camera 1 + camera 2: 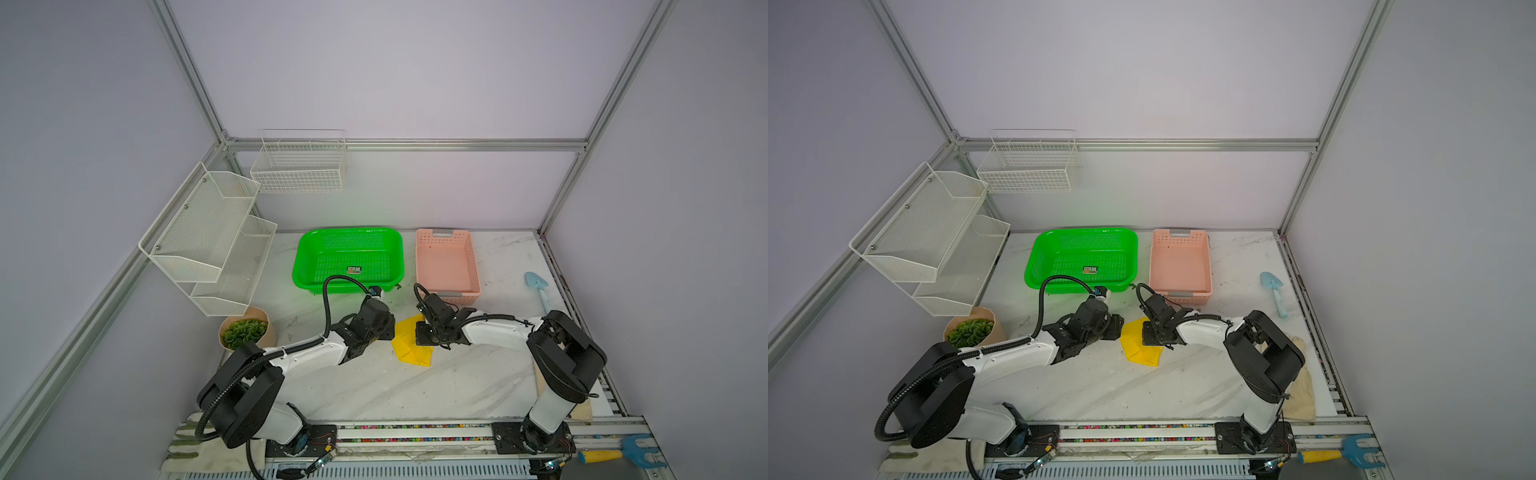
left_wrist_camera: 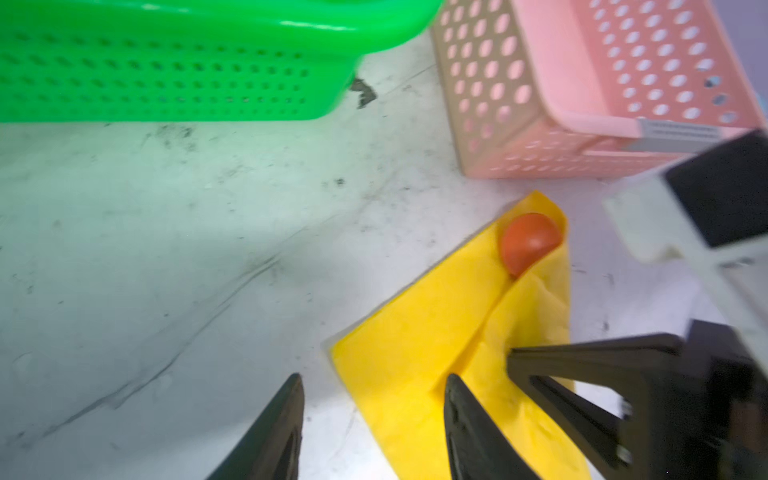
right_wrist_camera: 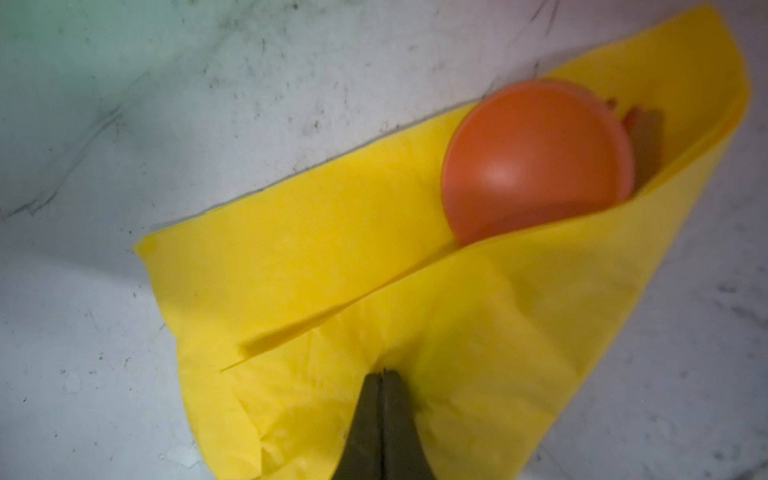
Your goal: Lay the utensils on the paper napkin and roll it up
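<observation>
The yellow paper napkin [image 1: 411,347] [image 1: 1140,347] lies on the marble table between both arms, folded over the utensils. The round bowl of an orange spoon [image 3: 536,162] [image 2: 528,241] sticks out of its open end. A bit of another orange piece [image 3: 633,116] shows behind the bowl; the rest is hidden inside the fold. My right gripper [image 3: 382,372] [image 1: 420,338] is shut, and the folded-over layer of the paper napkin [image 3: 332,249] puckers at its tips. My left gripper [image 2: 374,399] [image 1: 390,331] is open, in the air beside the paper napkin [image 2: 415,353] and holding nothing.
A green basket [image 1: 303,266] and a pink basket [image 1: 476,274] stand just behind the napkin. A light-blue trowel [image 1: 538,286] lies at the right, a potted plant [image 1: 245,332] at the left. White wire racks [image 1: 208,237] hang on the left wall. A blue rake [image 1: 619,453] lies at the front right.
</observation>
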{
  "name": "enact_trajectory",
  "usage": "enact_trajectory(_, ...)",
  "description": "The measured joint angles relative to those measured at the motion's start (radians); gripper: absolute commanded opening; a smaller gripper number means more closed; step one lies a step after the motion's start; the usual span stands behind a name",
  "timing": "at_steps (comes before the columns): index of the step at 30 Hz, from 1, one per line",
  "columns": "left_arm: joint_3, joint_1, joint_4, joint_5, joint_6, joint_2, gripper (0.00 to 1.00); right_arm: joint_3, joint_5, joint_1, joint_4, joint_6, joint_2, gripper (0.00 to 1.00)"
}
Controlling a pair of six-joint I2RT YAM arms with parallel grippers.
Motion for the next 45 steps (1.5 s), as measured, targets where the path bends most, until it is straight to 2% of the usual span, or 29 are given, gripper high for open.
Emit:
enact_trajectory(3, -0.010, 0.034, -0.008, 0.003, -0.015, 0.044, 0.53, 0.000, -0.003, 0.000, 0.000, -0.003, 0.000, 0.00)
enact_trajectory(11, -0.010, 0.039, 0.025, 0.038, -0.027, 0.131, 0.49, -0.013, -0.004, 0.000, 0.016, -0.007, -0.006, 0.00)
enact_trajectory(14, -0.010, 0.040, 0.058, 0.057, -0.033, 0.144, 0.42, -0.015, -0.003, 0.000, 0.019, -0.008, -0.007, 0.00)
enact_trajectory(19, -0.006, 0.041, 0.111, 0.108, -0.047, 0.179, 0.24, -0.017, -0.005, 0.000, 0.023, -0.008, -0.007, 0.00)
enact_trajectory(30, 0.005, 0.041, 0.134, 0.183, -0.054, 0.203, 0.05, -0.018, -0.007, -0.001, 0.024, -0.011, -0.008, 0.00)
enact_trajectory(37, 0.005, 0.041, 0.135, 0.224, -0.056, 0.201, 0.00, -0.028, -0.018, -0.001, 0.057, -0.014, -0.008, 0.00)
enact_trajectory(45, 0.005, 0.040, 0.114, 0.272, -0.064, 0.140, 0.00, -0.037, -0.028, -0.001, 0.077, -0.015, -0.009, 0.00)
